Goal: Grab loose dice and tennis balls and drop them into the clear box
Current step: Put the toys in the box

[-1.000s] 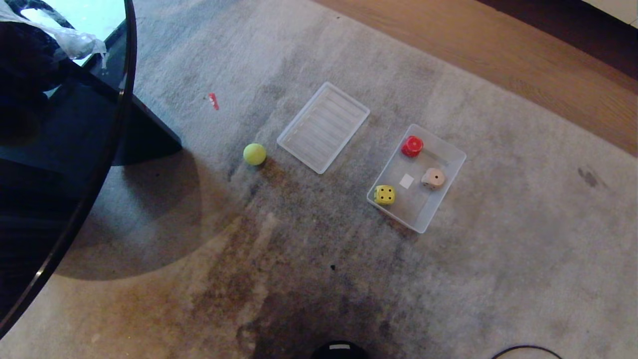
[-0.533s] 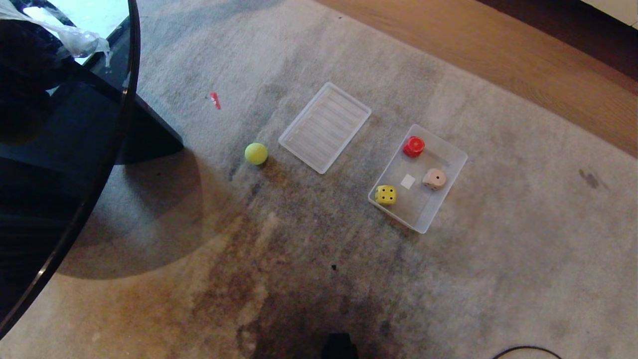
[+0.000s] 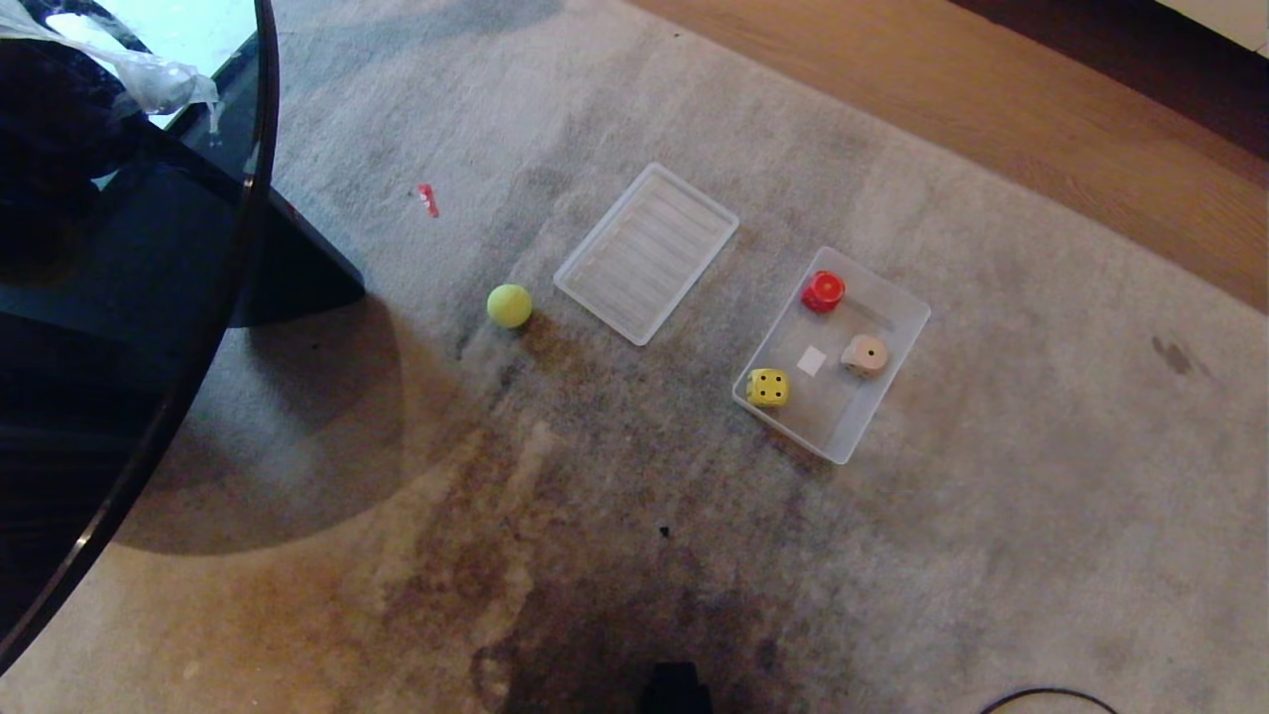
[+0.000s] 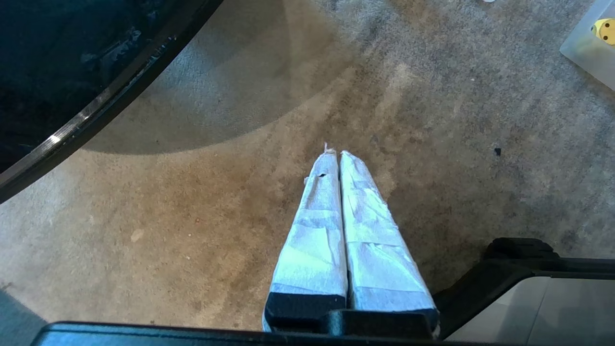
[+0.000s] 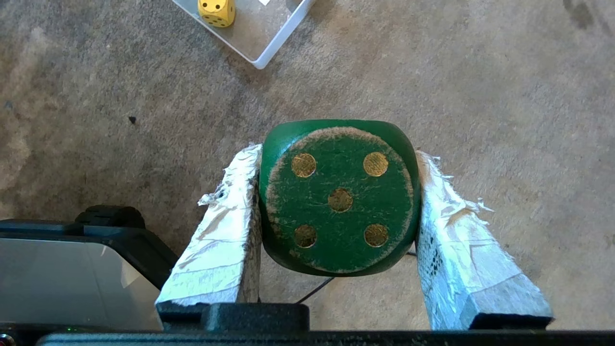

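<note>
Green die in the right gripper, box some way off across the rug

The right gripper (image 5: 336, 202) is clamped on the dark green die (image 5: 339, 197), one taped finger on each side and the five-pip face toward the wrist, hanging above bare rug (image 3: 991, 516); the left gripper (image 4: 336, 156) hangs idle with its fingers pressed together. The clear box (image 3: 897, 342) sits on the rug toward the wooden-floor edge, holding the yellow die (image 3: 766, 387), red die (image 3: 823, 292) and beige die (image 3: 865, 355). One tennis ball (image 3: 509, 305) lies loose just beside the ribbed lid (image 3: 646, 253), near the dark table (image 3: 129, 297). My worry is that the die's rounded, worn sides could slip from the frayed tape on the way over, or it could clip the low wall or bounce off a die inside.
</note>
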Controlling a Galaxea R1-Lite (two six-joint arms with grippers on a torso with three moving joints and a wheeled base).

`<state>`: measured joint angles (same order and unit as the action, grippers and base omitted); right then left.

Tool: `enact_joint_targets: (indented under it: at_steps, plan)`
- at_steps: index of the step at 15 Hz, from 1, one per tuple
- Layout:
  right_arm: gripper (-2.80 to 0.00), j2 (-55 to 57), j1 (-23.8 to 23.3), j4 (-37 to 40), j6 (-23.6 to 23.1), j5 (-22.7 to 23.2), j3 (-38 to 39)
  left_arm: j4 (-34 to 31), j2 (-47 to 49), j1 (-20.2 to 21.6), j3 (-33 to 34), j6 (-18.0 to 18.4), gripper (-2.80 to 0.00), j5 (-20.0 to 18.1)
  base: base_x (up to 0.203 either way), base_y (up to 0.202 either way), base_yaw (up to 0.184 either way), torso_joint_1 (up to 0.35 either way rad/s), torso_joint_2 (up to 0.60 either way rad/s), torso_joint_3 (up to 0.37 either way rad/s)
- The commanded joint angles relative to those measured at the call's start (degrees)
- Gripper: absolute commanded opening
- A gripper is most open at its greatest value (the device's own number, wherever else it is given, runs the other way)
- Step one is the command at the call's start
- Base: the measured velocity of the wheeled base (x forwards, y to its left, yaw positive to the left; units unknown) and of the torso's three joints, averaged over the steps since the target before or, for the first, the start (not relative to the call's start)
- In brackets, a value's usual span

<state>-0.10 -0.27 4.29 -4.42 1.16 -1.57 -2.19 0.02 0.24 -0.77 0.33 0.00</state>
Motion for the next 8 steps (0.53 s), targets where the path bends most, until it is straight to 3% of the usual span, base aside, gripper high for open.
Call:
enact_joint_targets:
  at_steps: [1,8]
  plan:
    - [-2.80,0.10,0.00,0.02,-0.31,0.07,-0.01,0.00,0.06,0.02,-0.02,0.02,-2.80,0.00,0.000,0.000,0.000,0.000,0.00,0.000]
    - [-2.80,0.10,0.00,0.28,-0.15,-0.18,-0.10,0.00,-0.02,0.02,0.03,0.06,-2.80,0.00,0.000,0.000,0.000,0.000,0.00,0.000]
